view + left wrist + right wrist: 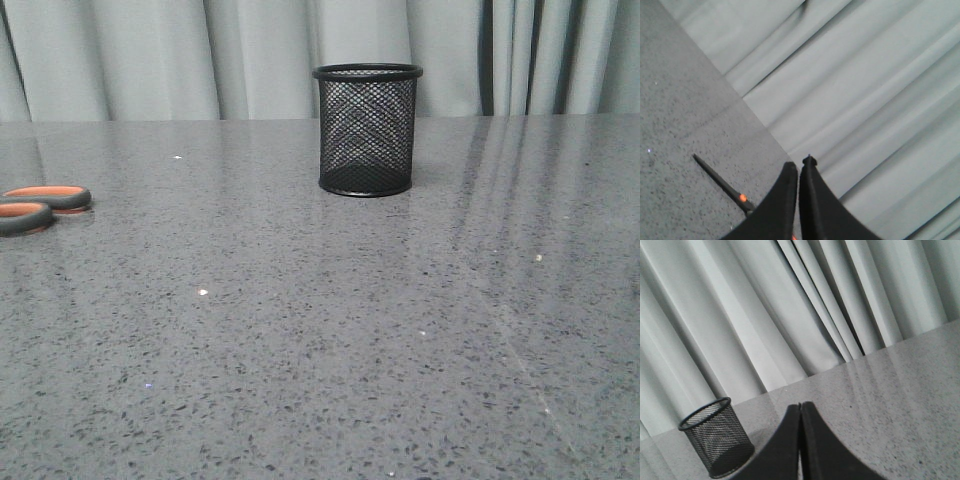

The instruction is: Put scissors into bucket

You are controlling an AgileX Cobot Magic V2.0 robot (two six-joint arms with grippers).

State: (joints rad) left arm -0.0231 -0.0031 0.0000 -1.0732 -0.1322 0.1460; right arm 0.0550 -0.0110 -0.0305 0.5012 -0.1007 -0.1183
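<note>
The black wire-mesh bucket [366, 129] stands upright at the table's back centre; it also shows in the right wrist view [717, 443]. The scissors lie flat at the far left edge, only their grey, orange-lined handle loops [40, 207] in the front view. In the left wrist view their dark blades [720, 184] with an orange pivot dot lie on the table beside and partly under my left gripper [799, 164], which is shut and empty. My right gripper [801, 406] is shut and empty, off to the side of the bucket. Neither arm shows in the front view.
The speckled grey stone table [320, 330] runs back to a pale grey curtain [200, 60] hanging along its far edge. The curtain fills much of both wrist views.
</note>
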